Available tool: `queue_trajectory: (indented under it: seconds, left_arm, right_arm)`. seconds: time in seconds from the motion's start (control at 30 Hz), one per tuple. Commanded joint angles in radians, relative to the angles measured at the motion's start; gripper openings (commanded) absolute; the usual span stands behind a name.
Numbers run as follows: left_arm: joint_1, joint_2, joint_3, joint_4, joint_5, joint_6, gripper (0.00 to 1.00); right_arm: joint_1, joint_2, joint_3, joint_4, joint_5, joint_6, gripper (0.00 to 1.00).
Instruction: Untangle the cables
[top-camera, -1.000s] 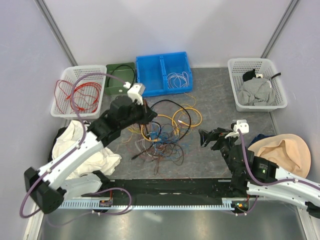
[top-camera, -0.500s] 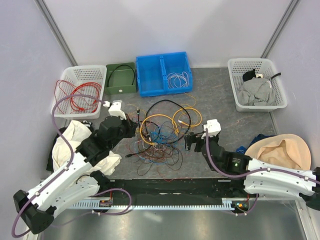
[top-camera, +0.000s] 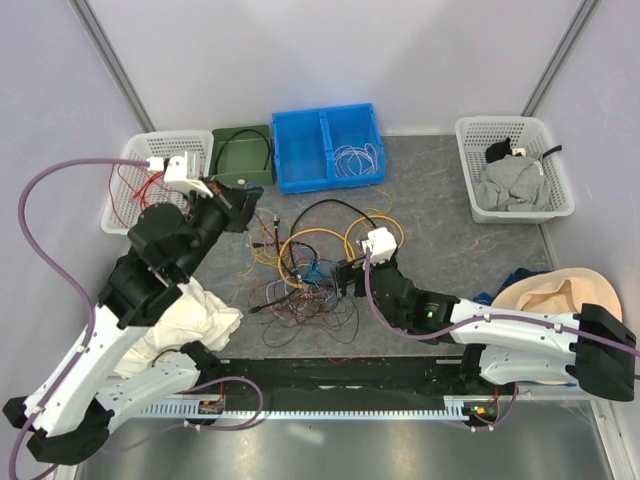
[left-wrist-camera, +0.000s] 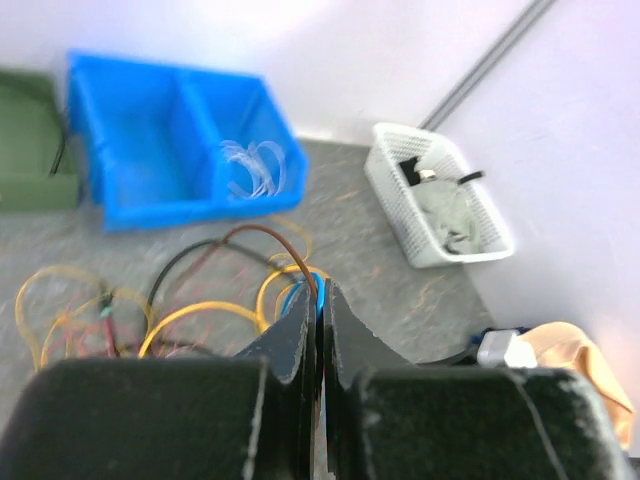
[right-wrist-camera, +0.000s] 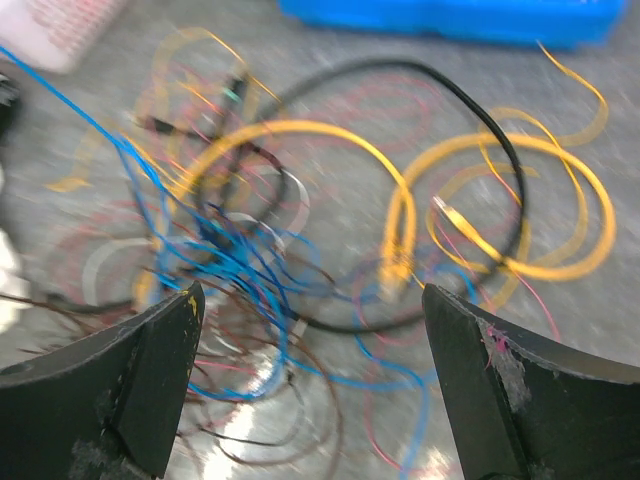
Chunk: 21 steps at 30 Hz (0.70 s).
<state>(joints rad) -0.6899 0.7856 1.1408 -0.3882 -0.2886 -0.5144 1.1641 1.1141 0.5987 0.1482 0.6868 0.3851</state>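
Got the cables heaped mid-frame, just below the blue bin. Got the left gripper pinched tight on a brown strand of them, right gripper spread wide right over the heap.

Knotted heap of thin cables mixes yellow-orange loops, several black cables, and blue, red and brown strands; blue two-compartment plastic bin holds pale whitish wire coils; dark green plastic bin; white mesh basket holds red wires; second white mesh basket holds grey cloth; mottled grey tabletop.
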Motion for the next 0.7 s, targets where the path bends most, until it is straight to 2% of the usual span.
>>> queue_trajectory:
  seconds: [0.0, 0.2, 0.27, 0.47, 0.67]
  left_arm:
    - [0.000, 0.102, 0.204, 0.031, 0.126, 0.096, 0.02]
    - [-0.003, 0.280, 0.563, -0.009, 0.267, 0.119, 0.02]
    - [-0.002, 0.326, 0.634, -0.021, 0.316, 0.120, 0.02]
    - [-0.002, 0.345, 0.602, -0.038, 0.332, 0.097, 0.02]
    - [-0.002, 0.356, 0.634, -0.047, 0.351, 0.083, 0.02]
  right_arm:
    - [-0.006, -0.025, 0.061, 0.201, -0.107, -0.074, 0.98]
    - [-0.006, -0.083, 0.111, 0.241, -0.153, -0.132, 0.98]
    - [-0.006, -0.121, 0.110, 0.252, -0.162, -0.140, 0.98]
    - [-0.006, -0.175, 0.108, 0.335, -0.196, -0.163, 0.98]
    - [-0.006, -0.064, 0.161, 0.361, -0.159, -0.199, 0.98]
